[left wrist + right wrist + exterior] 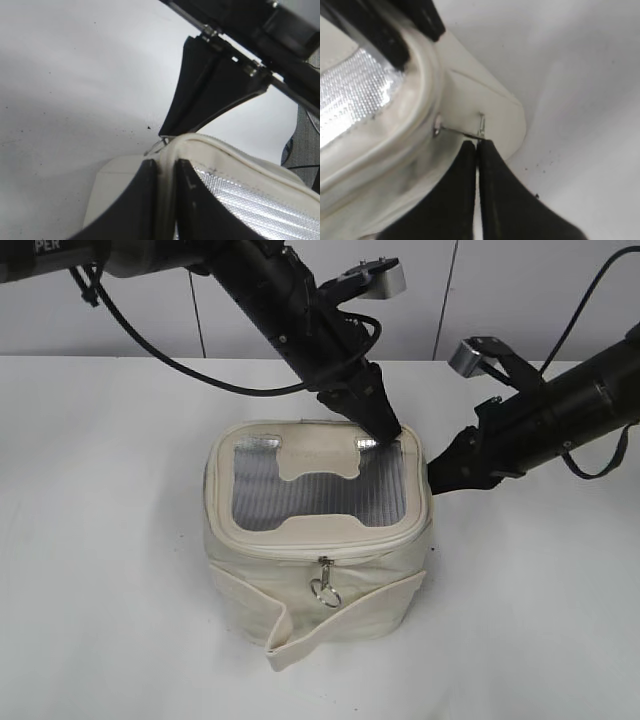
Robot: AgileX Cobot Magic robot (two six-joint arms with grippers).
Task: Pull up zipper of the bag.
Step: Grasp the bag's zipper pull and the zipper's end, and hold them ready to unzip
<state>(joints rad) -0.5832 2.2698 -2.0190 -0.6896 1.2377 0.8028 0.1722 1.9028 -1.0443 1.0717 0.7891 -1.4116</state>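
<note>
The cream bag [300, 570] stands on the table, its grey mesh panel [320, 490] on top. The zipper [330, 540] runs around the top rim, and one silver pull with a ring [324, 586] hangs at the front. My left gripper [386, 432] comes down at the back right corner, shut on the bag's top rim [168, 165]. My right gripper [434, 472] is at the bag's right side, its jaws [478, 146] pressed together on the ring end of a second zipper pull [462, 132], which sticks out from the rim.
The white tabletop [110, 540] surrounds the bag. A loose cream strap [290, 640] hangs off the bag's front. Both black arms and their cables reach in from the upper left and right. A pale wall [500, 290] stands behind the table.
</note>
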